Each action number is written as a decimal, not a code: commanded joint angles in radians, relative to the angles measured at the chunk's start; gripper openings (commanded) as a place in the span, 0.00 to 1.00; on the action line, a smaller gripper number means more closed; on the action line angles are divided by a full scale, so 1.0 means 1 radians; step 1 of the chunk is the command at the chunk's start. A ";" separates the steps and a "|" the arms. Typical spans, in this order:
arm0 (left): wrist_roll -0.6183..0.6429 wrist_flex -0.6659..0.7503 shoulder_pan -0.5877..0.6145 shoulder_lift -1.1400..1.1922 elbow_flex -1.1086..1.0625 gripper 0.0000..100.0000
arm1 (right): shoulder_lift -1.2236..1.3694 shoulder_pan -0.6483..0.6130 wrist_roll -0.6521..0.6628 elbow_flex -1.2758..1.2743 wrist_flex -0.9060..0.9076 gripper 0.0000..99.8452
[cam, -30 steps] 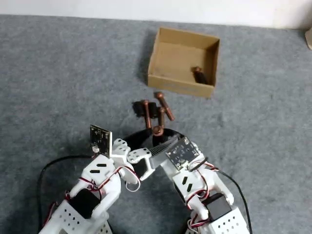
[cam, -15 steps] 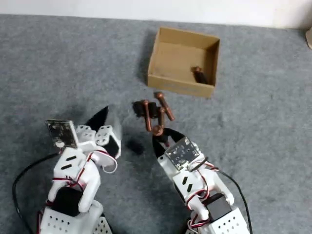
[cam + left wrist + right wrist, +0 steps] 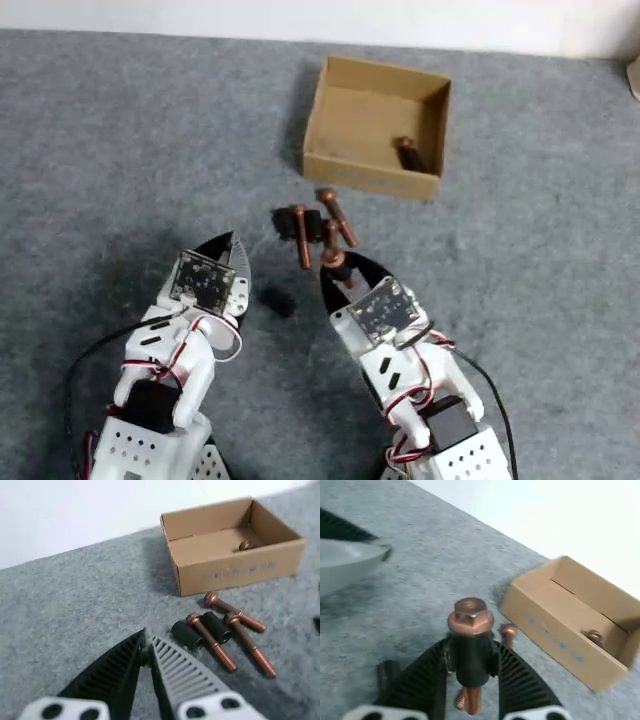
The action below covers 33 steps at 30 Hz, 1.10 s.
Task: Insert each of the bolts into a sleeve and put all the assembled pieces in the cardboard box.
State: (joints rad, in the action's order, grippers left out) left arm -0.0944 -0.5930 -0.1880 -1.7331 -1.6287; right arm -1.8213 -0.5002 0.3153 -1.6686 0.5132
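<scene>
My right gripper [image 3: 470, 655] is shut on a black sleeve [image 3: 470, 666] with a copper bolt [image 3: 470, 616] standing through it, head up. In the high view the right gripper [image 3: 337, 268] sits just short of the pile. Three loose bolts [image 3: 214, 643] and two black sleeves [image 3: 187, 634] lie in front of the cardboard box [image 3: 372, 178]. One assembled piece [image 3: 408, 153] lies inside the box. Another sleeve [image 3: 275, 301] lies alone between the arms. My left gripper [image 3: 148, 642] is shut with nothing in it, and sits left of that sleeve [image 3: 228, 248].
Grey carpet [image 3: 120, 150] covers the table, with open room to the left and right of the box. A white wall edge [image 3: 300, 20] runs along the far side.
The left arm pulled away from the right gripper, swung out left, then came partway back. A lone sleeve now lies on the carpet between the arms. The right gripper edged forward.
</scene>
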 commanded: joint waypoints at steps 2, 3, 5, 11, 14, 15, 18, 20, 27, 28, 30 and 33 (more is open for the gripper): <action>-0.014 0.066 0.038 0.002 -0.004 0.01 | -0.001 0.091 0.005 -0.002 -0.042 0.00; -0.014 0.072 0.053 0.002 -0.005 0.01 | 0.024 0.102 0.005 0.031 -0.039 0.00; -0.012 0.072 0.065 0.002 -0.007 0.01 | 0.116 0.134 0.009 0.117 -0.038 0.00; -0.012 0.098 0.062 0.002 -0.031 0.01 | 0.648 0.251 0.003 0.553 -0.045 0.00; -0.012 0.132 0.062 0.002 -0.051 0.01 | 0.970 0.277 0.003 0.828 -0.045 0.00; -0.014 0.135 0.062 0.002 -0.053 0.01 | 1.078 0.286 0.006 0.920 -0.044 0.00; -0.015 0.137 0.062 0.002 -0.054 0.01 | 1.392 0.311 0.006 1.202 -0.038 0.00; -0.015 0.137 0.062 0.002 -0.054 0.01 | 1.600 0.331 0.006 1.383 -0.010 0.00; -0.018 0.138 0.039 0.001 -0.067 0.01 | 2.206 0.361 0.003 2.035 0.286 0.00; -0.020 0.140 0.035 0.001 -0.067 0.01 | 2.270 0.361 0.003 2.120 0.328 0.00; -0.020 0.140 0.035 0.001 -0.067 0.01 | 2.379 0.371 0.003 2.278 0.397 0.00; -0.020 0.158 0.035 0.001 -0.070 0.01 | 2.511 0.378 0.002 2.479 0.484 0.00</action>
State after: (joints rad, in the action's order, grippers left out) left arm -0.1097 -0.4764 -0.1373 -1.7331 -1.6778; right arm 0.6153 -0.1473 0.3153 0.5593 0.9383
